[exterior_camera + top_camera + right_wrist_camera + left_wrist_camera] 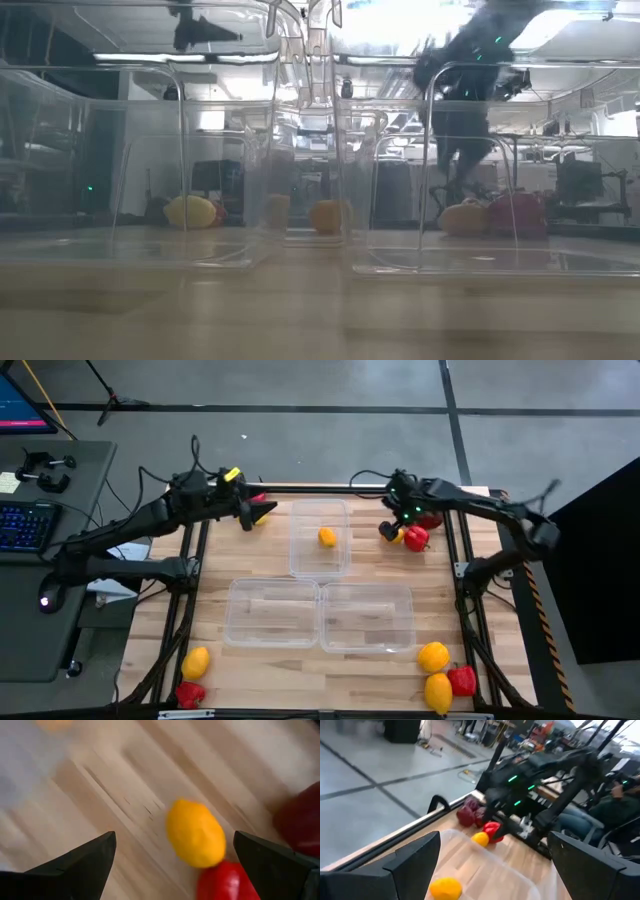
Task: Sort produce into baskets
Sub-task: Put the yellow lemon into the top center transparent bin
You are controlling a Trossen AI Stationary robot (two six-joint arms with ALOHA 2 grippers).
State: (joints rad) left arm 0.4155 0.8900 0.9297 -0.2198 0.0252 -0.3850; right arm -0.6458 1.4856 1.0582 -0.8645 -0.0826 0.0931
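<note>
Yellow is the colour between the spread fingers of the right end effector (175, 865): a lemon (195, 833) lies on the wood directly below it, and a red pepper (226, 881) touches the lemon from one side. This closeness is the main risk, I think. If the fingers descend as they are, one of them can land on the pepper, push both pieces away, or pinch two things together; the lemon is round and can easily roll on the smooth wood. A dark maroon fruit (430, 518) also lies just beside this group. The left end effector (262, 511) is released too and holds nothing; it hovers near the far left corner, close to the far basket (318, 566), which holds one lemon (327, 537). Its clear walls are hard to see, so an arm could knock the rim. The two near baskets (270, 628) (368, 632) look empty, and more produce waits in both near corners: a lemon (196, 661) with a red pepper (189, 694), and two citrus pieces (433, 656) with another pepper (462, 680). The surface (215, 570) is of pale wooden planks in a dark frame. Around it is a grey floor with dark lines, a desk with a keyboard (22, 525) on the left, and a workshop with ceiling lights behind.
</note>
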